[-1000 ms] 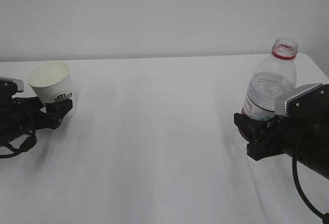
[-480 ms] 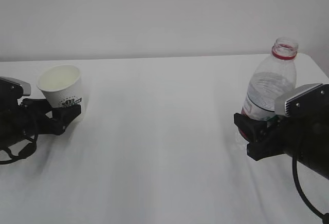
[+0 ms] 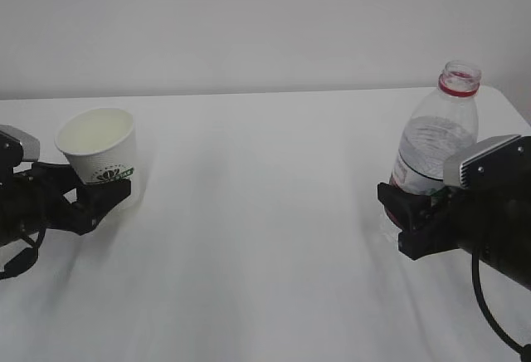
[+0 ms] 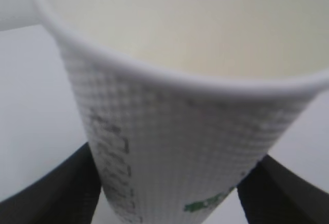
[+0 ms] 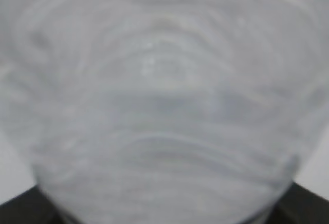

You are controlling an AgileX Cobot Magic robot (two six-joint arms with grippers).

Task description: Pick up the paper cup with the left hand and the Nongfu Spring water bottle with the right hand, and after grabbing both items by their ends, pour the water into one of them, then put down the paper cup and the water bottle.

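Since the earlier frame, the left hand [image 3: 98, 198] has carried the paper cup [image 3: 99, 149] rightward and slightly lower over the table [image 3: 265, 237]; its jaws pinch the cup's base, mouth tilted up-left. Right hand [image 3: 406, 212] unchanged, jaws clamped on the lower body of the upright, uncapped Nongfu Spring water bottle [image 3: 436, 134]. Bare tabletop lies between the two.

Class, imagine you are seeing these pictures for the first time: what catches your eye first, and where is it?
On the left, a white paper cup with green print is tilted in the left claw, its cream inside showing. On the right, a clear uncapped water bottle with a red neck ring stands upright in the right claw. Between them stretches the bare white table.
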